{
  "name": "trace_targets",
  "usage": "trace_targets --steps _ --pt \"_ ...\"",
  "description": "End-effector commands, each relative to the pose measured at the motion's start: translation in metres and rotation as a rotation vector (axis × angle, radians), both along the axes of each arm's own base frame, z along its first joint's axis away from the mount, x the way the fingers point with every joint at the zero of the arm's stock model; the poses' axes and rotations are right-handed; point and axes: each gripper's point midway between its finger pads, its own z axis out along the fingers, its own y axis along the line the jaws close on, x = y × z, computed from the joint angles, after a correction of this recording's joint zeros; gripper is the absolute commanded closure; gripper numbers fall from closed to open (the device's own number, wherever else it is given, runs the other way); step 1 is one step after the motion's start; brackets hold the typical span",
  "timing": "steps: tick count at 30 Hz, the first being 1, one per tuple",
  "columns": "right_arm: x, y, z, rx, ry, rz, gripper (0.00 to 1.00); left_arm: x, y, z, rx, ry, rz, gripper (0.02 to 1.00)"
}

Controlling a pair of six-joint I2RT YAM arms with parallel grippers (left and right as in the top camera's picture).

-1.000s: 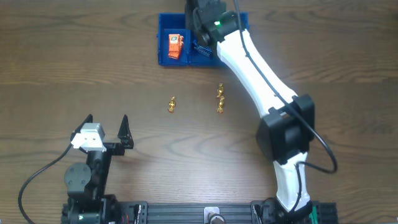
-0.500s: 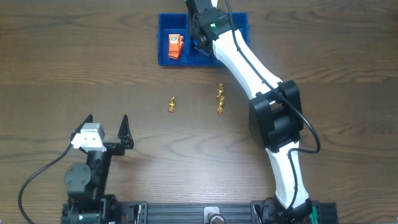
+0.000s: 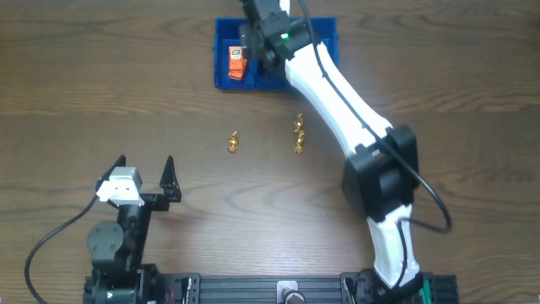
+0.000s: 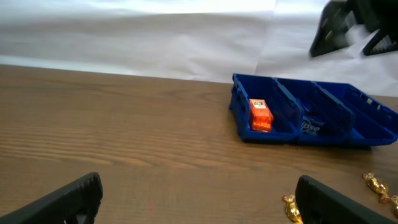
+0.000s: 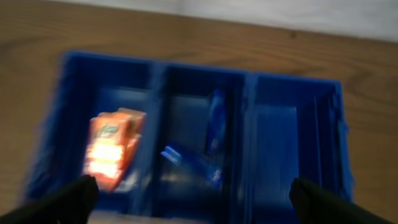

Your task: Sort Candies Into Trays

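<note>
A blue three-compartment tray (image 3: 325,38) stands at the far middle of the table. An orange candy box (image 3: 237,63) lies in its left compartment (image 5: 112,149), blue-wrapped candies (image 5: 199,155) in the middle one; the right compartment (image 5: 280,149) looks bare. My right gripper (image 3: 261,25) hangs above the tray, open and holding nothing (image 5: 199,208). Three gold candies lie loose on the wood: one (image 3: 234,142) to the left, and a pair (image 3: 299,125) (image 3: 299,145) to the right. My left gripper (image 3: 145,173) rests open near the front left, far from them.
The left wrist view takes in the tray (image 4: 311,118), the orange box (image 4: 260,115), gold candies (image 4: 291,208) (image 4: 376,185) and the right gripper (image 4: 354,25) above the tray. Bare wooden table (image 3: 101,93) stretches left and right of the tray.
The right gripper has sunk a little and shifted slightly toward the front above the tray, still over the middle compartment. The left arm and the candies stay where they were.
</note>
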Motion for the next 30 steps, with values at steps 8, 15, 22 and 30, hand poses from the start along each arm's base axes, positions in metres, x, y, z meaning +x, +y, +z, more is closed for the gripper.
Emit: trace_targets --steps 8,15,22,30 --pt "-0.171 0.059 -0.071 -0.012 0.41 0.006 0.003 -0.001 -0.002 -0.017 0.01 0.046 -0.012 0.02" --pt "-0.17 0.076 -0.14 -0.006 0.462 0.03 0.003 -0.001 -0.002 -0.017 0.01 0.046 -0.012 0.02" --pt "-0.154 0.089 -0.177 0.029 0.446 -0.004 0.001 -0.001 -0.002 -0.017 0.01 0.046 -0.012 0.02" --pt "-0.149 0.087 -0.185 0.024 0.432 -0.031 0.016 -0.001 -0.002 -0.017 0.01 0.046 -0.012 0.023"
